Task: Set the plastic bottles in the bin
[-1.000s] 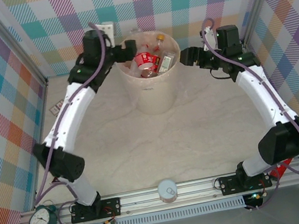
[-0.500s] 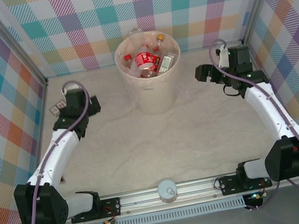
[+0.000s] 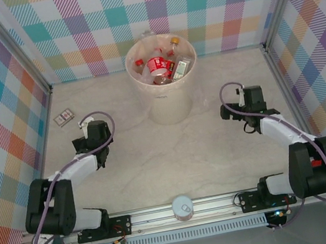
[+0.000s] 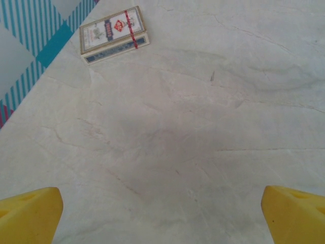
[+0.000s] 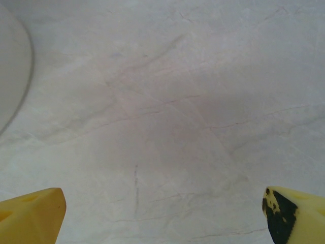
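Note:
The bin, a wide cream bucket, stands at the back middle of the table. Several plastic bottles with red labels and caps lie inside it. In the right wrist view a curve of the bin's wall shows at the far left. My left gripper sits low over the table, left of the bin and well apart from it. In its wrist view the left gripper is open over bare marble. My right gripper sits low to the bin's right. Seen from its wrist, the right gripper is open with nothing between its yellow fingertips.
A small flat card box lies near the left wall, ahead of the left gripper. A round white-lidded jar stands on the metal rail at the near edge. Plaid walls close in the left, back and right sides.
Both arms have drawn back from the bin's rim toward the near side and folded down low over the table. The bin and its bottles have not moved.

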`<action>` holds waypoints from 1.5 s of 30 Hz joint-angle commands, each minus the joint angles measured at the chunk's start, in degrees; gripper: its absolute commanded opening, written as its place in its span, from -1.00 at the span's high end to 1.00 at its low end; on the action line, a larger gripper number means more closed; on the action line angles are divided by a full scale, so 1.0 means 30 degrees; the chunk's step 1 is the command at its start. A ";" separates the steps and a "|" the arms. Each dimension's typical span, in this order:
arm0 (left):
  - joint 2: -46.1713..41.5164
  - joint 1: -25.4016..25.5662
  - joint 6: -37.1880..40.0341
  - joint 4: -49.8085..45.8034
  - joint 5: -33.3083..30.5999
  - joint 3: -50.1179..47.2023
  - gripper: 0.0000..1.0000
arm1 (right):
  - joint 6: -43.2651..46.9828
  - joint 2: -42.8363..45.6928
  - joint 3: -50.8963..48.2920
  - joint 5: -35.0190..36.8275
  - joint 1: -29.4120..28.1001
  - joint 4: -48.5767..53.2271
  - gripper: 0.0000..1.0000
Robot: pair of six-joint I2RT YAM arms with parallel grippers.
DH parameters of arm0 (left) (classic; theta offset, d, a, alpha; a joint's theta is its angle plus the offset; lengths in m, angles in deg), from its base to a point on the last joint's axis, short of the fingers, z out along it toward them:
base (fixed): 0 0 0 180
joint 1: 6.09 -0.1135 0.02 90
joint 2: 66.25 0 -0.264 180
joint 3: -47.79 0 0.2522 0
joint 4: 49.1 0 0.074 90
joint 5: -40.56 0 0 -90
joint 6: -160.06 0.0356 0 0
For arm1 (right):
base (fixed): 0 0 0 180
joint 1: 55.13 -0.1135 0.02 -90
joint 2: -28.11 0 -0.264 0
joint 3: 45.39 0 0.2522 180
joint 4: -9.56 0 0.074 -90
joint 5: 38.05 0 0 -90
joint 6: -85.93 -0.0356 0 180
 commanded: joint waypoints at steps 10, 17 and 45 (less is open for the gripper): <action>0.3350 -0.0383 0.2384 0.7639 0.2061 -0.0293 -0.99 | 0.2714 -0.2003 -0.2621 0.1262 0.0077 -1.0064 -0.98; 0.2845 -0.0727 0.2538 0.9244 0.3814 -0.1508 -0.99 | 0.2469 -0.3425 -0.3586 0.0048 0.0277 -1.4051 -0.98; 0.3331 -0.1793 0.2689 1.3253 0.7557 -0.3594 -0.99 | 0.2231 -0.4187 -0.4647 -0.0201 0.0610 -1.6638 -0.98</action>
